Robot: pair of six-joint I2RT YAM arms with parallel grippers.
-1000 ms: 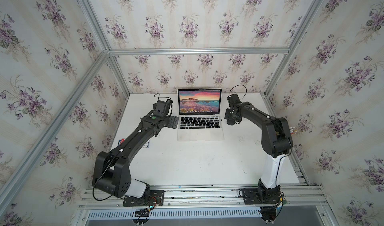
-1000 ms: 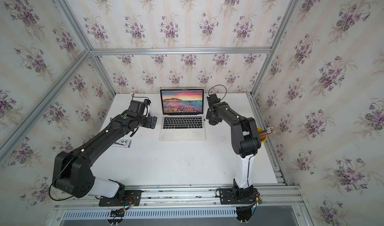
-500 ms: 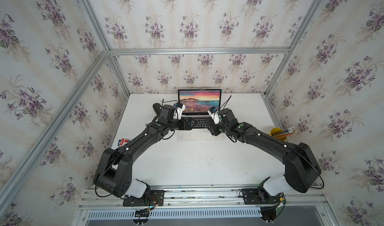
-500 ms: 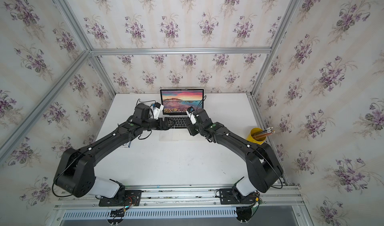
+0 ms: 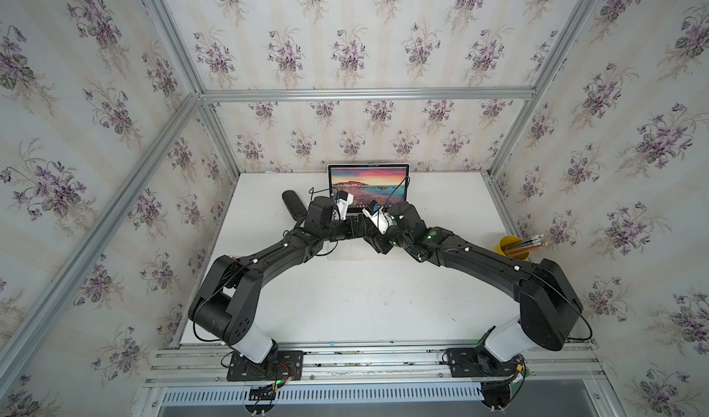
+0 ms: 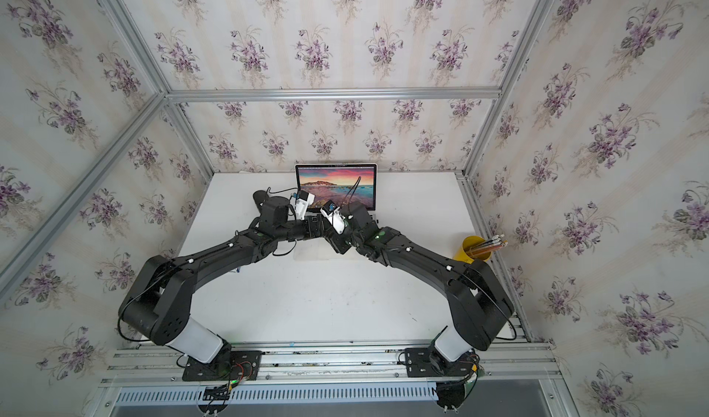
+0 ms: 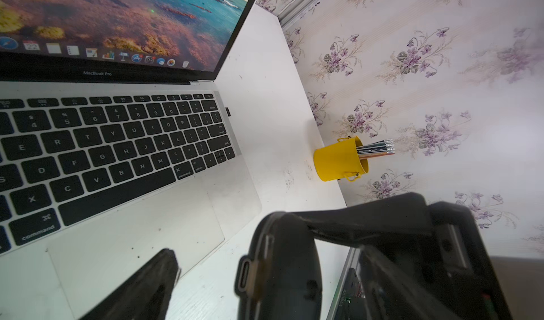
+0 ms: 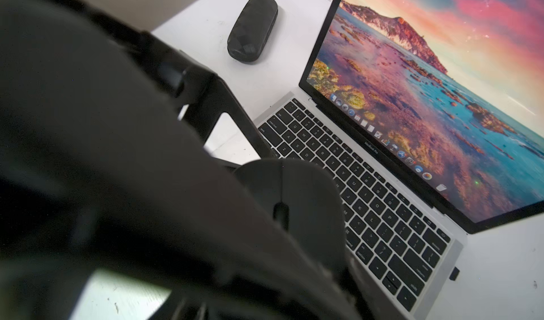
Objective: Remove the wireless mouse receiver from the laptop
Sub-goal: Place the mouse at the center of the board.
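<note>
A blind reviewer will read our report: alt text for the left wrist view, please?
A tiny black receiver sticks out of the side edge of an open silver laptop showing a seascape. A black mouse looms close to the camera; a yellow cup holding pencils stands farther off.

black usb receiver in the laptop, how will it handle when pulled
The tiny black receiver nub barely protrudes from the slim silver laptop, so a grip may well slip. It looks rigid; plugged in, it likely resists until pulled straight out.
</note>
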